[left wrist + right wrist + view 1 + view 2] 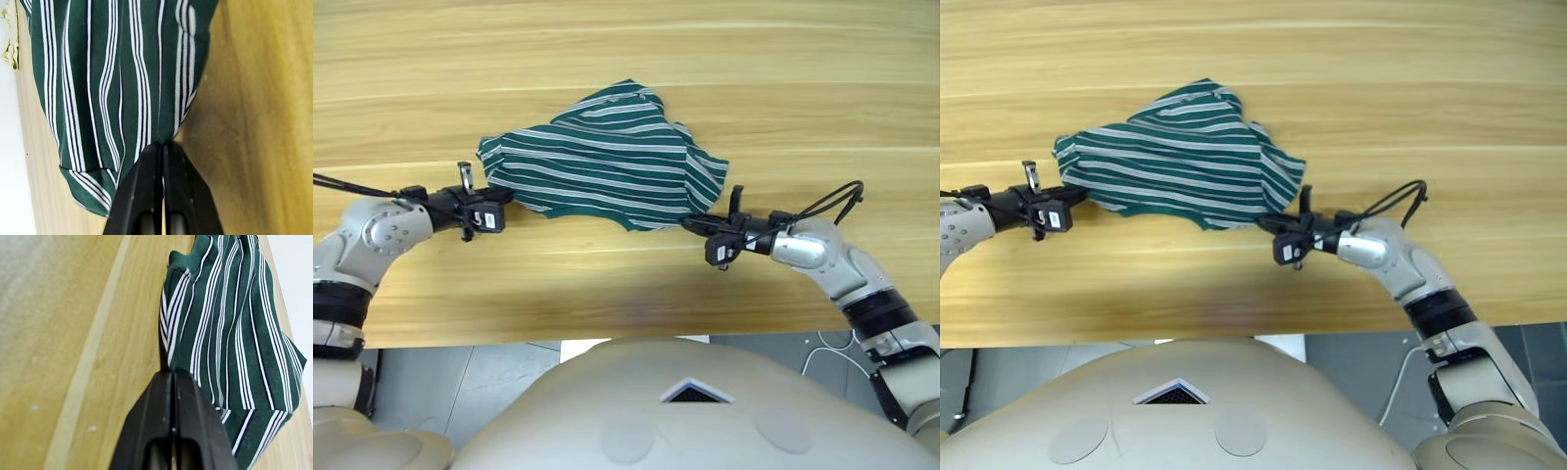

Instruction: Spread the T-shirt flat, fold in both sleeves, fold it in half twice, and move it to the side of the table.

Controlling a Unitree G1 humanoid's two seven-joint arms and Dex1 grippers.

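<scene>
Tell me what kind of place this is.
Probably an indoor lab or test room: a long wooden table, a grey tiled floor with a loose white cable, and a striped T-shirt pinched by the left tool and right tool.

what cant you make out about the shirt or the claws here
Sleeves and collar of the shirt: head views, lost in its own bunched folds.
How much cloth the left claw pinches: left wrist view, the shut fingers cover it.
Same for the right claw, right wrist view.
Rest of the shirt: both wrist views, cut off by the picture edge.
</scene>
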